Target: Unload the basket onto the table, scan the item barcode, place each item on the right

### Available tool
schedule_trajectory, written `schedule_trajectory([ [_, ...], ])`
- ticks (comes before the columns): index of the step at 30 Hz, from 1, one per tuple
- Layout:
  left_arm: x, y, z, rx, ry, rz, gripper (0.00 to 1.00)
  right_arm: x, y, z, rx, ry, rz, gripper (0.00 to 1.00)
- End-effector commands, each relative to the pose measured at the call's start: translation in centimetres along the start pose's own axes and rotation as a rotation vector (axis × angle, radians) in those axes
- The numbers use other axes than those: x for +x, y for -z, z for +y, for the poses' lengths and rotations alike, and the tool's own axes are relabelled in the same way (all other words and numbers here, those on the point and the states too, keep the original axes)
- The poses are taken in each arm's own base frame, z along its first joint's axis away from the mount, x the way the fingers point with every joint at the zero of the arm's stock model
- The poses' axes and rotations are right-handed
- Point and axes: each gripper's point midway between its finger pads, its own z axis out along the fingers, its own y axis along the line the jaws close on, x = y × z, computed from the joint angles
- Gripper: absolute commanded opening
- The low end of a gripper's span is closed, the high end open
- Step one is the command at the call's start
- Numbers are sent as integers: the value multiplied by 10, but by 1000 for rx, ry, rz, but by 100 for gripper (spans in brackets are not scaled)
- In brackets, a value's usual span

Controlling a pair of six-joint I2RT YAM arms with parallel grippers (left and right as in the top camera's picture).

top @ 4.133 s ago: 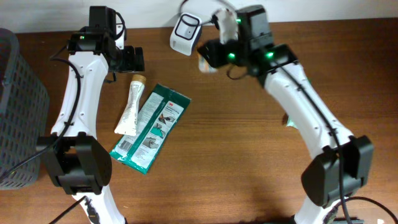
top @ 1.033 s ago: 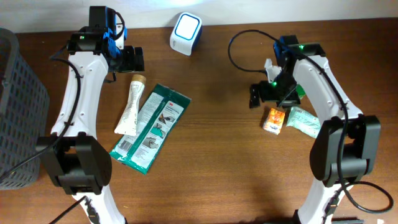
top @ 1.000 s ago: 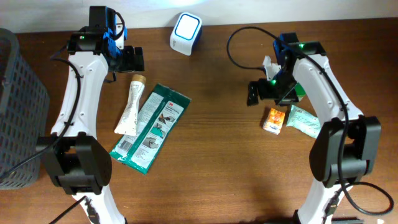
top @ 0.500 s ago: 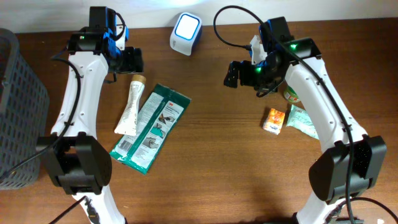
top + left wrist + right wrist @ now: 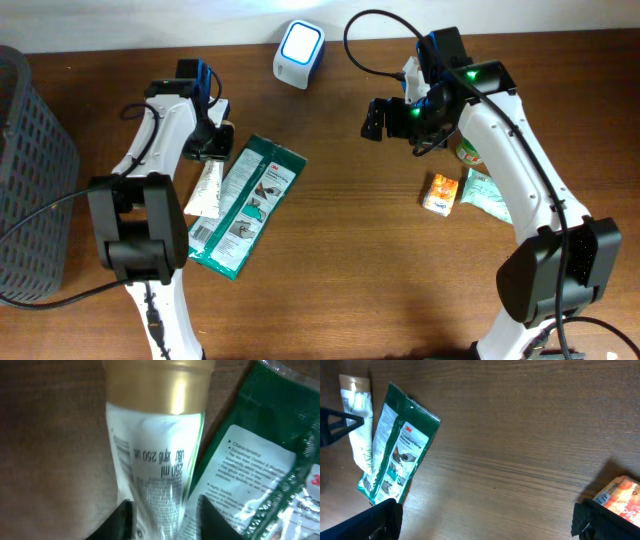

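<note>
the white tube (image 5: pixel 208 185) with a gold cap is laid on the table (image 5: pixel 340 260), touching a green packet (image 5: pixel 245 205). it is straddled by the left gripper (image 5: pixel 212 148), jaws set narrow; whether it is clamped cannot be told. the right gripper (image 5: pixel 374 118) is held wide open, empty.

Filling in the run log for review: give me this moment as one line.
phase: grasp | left claw: astride tube, grip unconfirmed | right claw: open, empty, above table | scanner: far edge, untouched
</note>
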Motion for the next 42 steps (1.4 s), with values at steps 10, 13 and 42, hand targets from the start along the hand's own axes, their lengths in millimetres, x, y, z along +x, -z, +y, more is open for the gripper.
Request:
schedule_trajectory([
  [10, -7, 19, -10, 17, 21, -62, 0, -4, -1, -4, 28, 3, -11, 99],
  [13, -22, 81, -21, 19, 41, -177, 0, -4, -1, -4, 29, 3, -11, 99],
  [42, -11, 64, -147, 95, 119, -118, 46, 5, -14, -11, 46, -16, 48, 97],
])
